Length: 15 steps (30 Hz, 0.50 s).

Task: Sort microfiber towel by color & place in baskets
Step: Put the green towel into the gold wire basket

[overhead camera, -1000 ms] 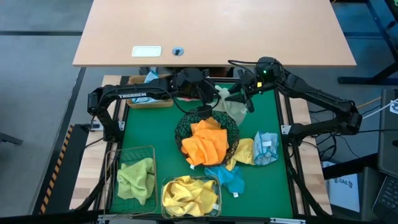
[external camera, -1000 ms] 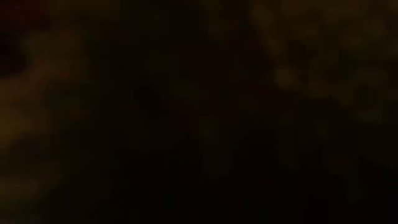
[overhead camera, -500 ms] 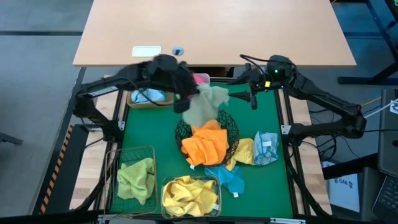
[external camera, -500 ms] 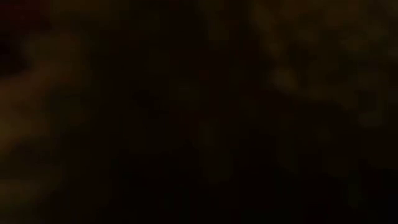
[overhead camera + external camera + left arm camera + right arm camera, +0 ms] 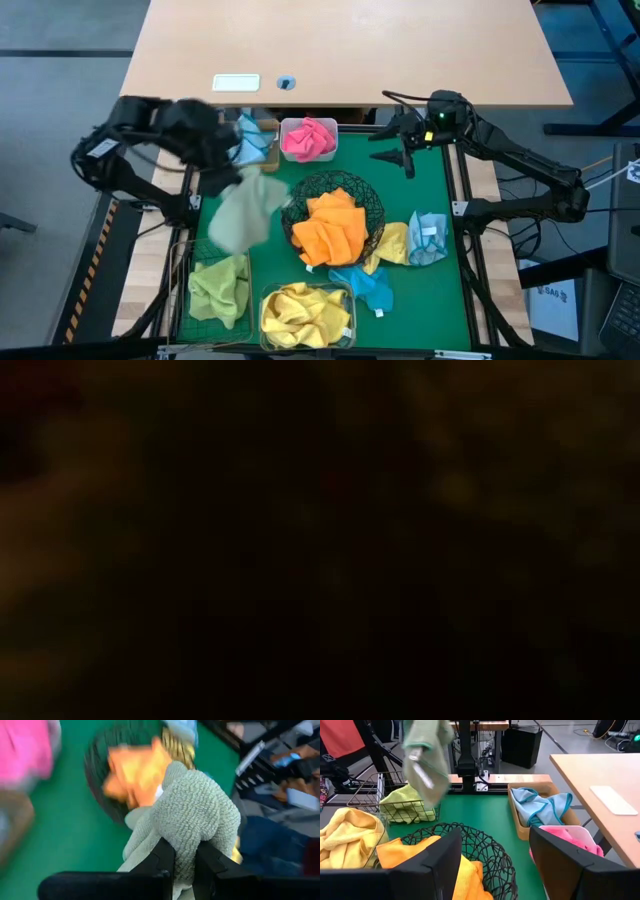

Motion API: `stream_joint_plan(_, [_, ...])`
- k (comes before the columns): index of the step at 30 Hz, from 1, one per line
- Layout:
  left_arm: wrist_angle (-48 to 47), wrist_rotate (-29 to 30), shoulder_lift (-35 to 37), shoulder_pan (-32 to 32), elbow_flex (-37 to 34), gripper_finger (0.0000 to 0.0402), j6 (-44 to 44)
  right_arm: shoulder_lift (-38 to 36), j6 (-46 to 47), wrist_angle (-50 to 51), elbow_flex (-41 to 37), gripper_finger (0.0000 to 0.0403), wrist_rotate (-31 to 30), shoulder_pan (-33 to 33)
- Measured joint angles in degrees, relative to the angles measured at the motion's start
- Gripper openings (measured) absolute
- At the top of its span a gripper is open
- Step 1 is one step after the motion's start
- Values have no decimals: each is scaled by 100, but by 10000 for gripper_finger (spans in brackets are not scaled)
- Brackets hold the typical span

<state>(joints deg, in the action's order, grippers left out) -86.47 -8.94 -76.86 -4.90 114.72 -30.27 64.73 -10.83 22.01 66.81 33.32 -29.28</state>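
My left hand [image 5: 184,862] pinches a pale green towel [image 5: 243,212] by one bunched fold, the cloth hanging limp above the green counter [image 5: 420,190] near the green wire basket [image 5: 218,283]. Soft, light and grippy, I judge it needs only a pinch at any edge. My right hand [image 5: 492,857] waits partly open at the far side. Beyond stands a bare wooden desk [image 5: 400,45].

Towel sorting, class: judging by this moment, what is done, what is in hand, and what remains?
Done: orange in the wire bowl, yellow in the clear box, green in the mesh basket, pink in the white tub, blue in the tan tray. In hand: the left pincer carries a pale green towel. Left: loose blue and yellow towels on the mat. The right pincer waits open.
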Motion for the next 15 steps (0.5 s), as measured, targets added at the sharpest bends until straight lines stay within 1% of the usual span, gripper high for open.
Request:
stream_joint_plan(3, [-384,-17,192,578,0,28,-1007,0,1,74,0,232,9,0])
stream_joint_plan(8, [-352,-73,295,1755,-17,26,-2644,0,39,111,0,232,18,0])
stream_joint_plan(12, [-351,269,244,2711,-42,27,-3719,0,52,263,0,232,39,2])
stream_joint_plan(15, [-351,500,161,3353,-264,26,-4227,0,172,515,0,232,214,7])
